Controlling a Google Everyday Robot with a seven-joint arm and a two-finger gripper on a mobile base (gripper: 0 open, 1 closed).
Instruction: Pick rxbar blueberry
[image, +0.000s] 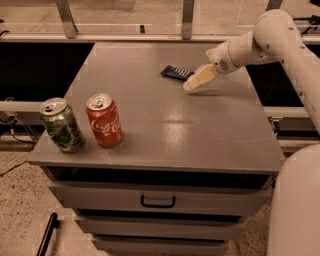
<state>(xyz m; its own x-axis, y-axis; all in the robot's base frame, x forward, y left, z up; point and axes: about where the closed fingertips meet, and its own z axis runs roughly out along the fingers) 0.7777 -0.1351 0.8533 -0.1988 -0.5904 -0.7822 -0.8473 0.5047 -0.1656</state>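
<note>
Far left, on the floor by the cabinet's foot, lay a thin black rod (46, 236). On the near-left corner of the grey cabinet top (200, 135) stood 2 cans, both upright w/ tabs up. The green can (61, 125) was leftmost, right at the edge; its label was mottled green & couldn't be read. Just beside it to the right, not touching, stood the red can (104, 121) w/ white Coca-Cola script running along its side.

Below the top, approx. center, the upper drawer front carried 1 dark handle (157, 201).

Toward the far side, right of center, the rxbar blueberry (176, 73) lay flat on the top: a dark navy wrapper w/ pale markings too small to read, well apart from both cans.

Just right of the bar, the gripper (190, 85) pointed down & to the left, its cream tip low over the top & close to the bar's near-right end. Contact w/ the bar: couldn't tell. How far open it was: couldn't tell either. Nothing was seen lifted in it; the bar sat on the surface.

The white arm (265, 37) came in from the far right, bending down the right edge. A white rounded body part (297, 210) filled the near-right corner.
</note>
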